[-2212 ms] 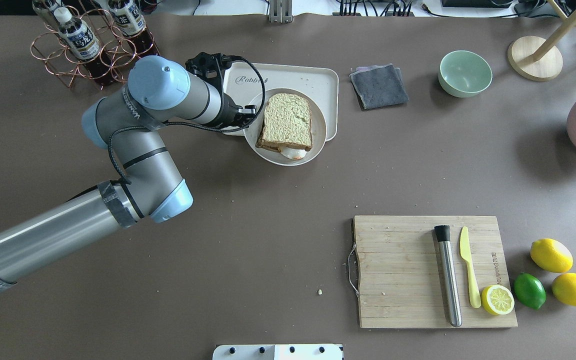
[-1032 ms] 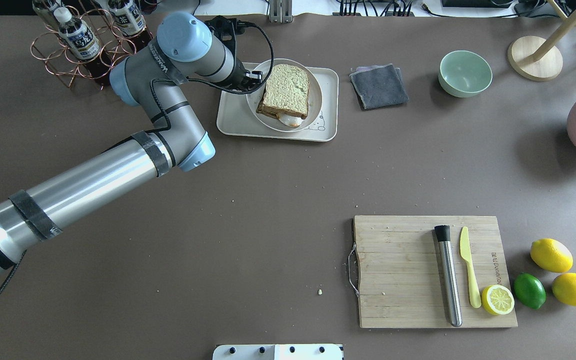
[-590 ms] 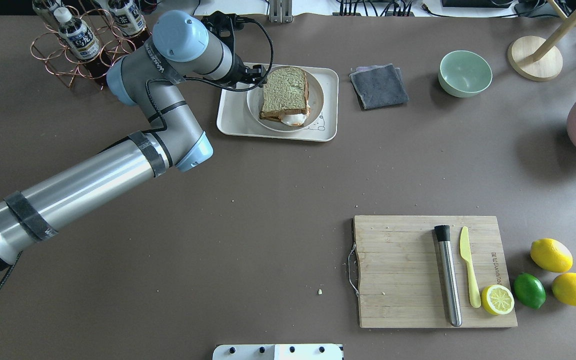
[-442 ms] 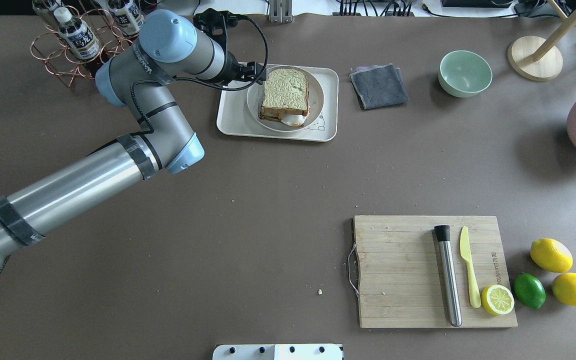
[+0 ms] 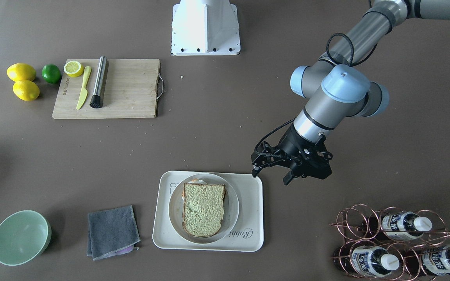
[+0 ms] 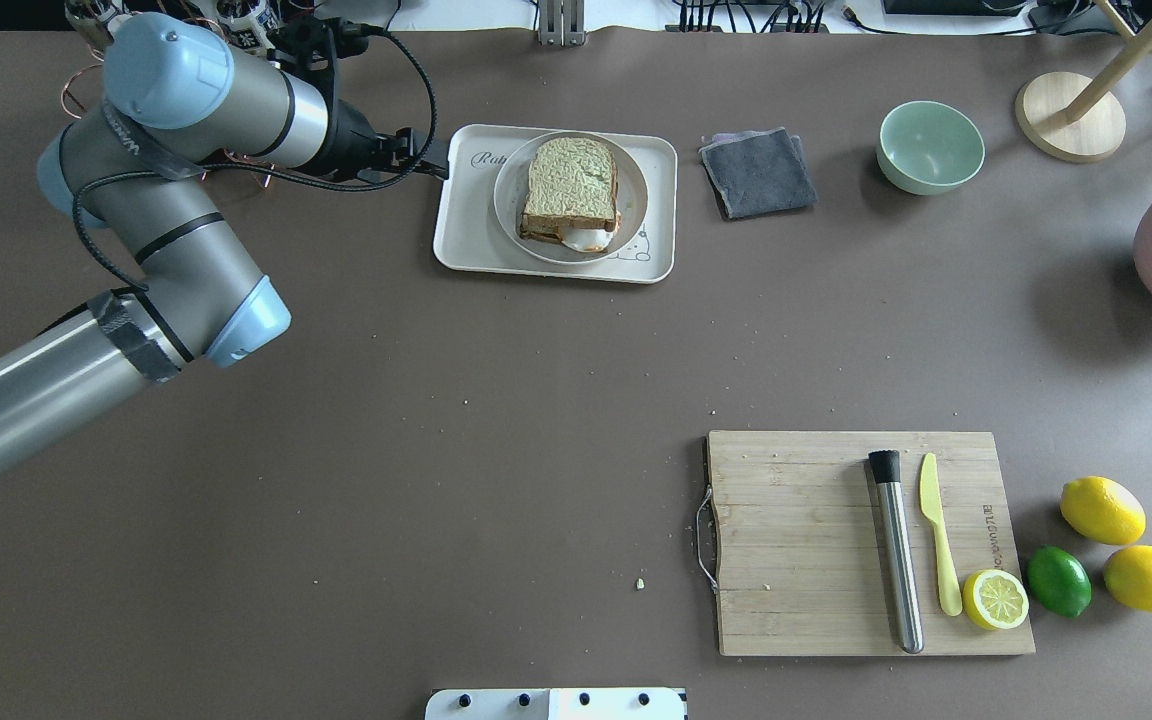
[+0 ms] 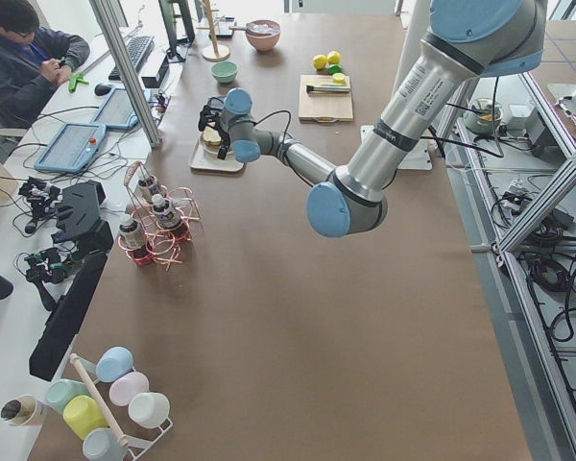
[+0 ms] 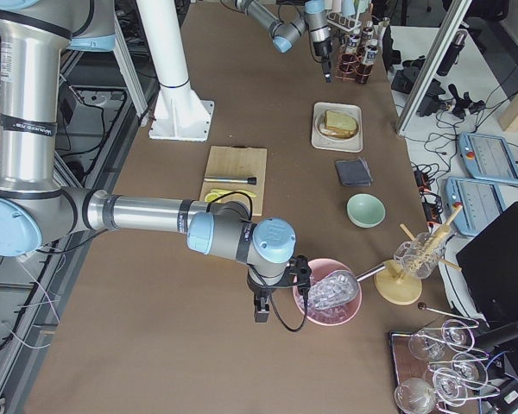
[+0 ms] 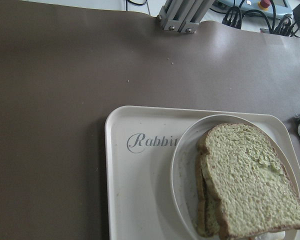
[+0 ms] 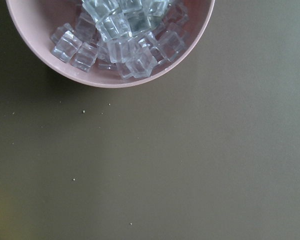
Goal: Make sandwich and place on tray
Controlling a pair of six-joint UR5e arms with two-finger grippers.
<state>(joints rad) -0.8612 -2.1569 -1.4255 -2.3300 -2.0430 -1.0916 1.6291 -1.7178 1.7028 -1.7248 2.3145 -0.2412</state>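
Observation:
The sandwich [image 6: 571, 185] has two greenish-tan bread slices with the white egg [image 6: 588, 238] peeking out at the near edge. It lies on a round white plate [image 6: 508, 195], which sits on the cream "Rabbit" tray [image 6: 461, 240]. Both also show in the front view, the sandwich [image 5: 203, 208] and the tray [image 5: 162, 234], and in the left wrist view [image 9: 245, 185]. My left gripper [image 6: 433, 155] is open and empty, just left of the tray, apart from it [image 5: 272, 175]. My right gripper [image 8: 261, 306] shows only in the right side view, empty, and I cannot tell whether it is open or closed.
A copper bottle rack [image 5: 397, 242] stands close behind my left arm. A grey cloth [image 6: 758, 172] and a green bowl [image 6: 930, 146] lie right of the tray. A wooden cutting board [image 6: 806, 540] holds tools and a lemon half. A pink bowl of ice [image 10: 115, 45] sits under my right wrist.
My left gripper carried the plate with the sandwich from the table onto the tray, let it go and drew back to the left.

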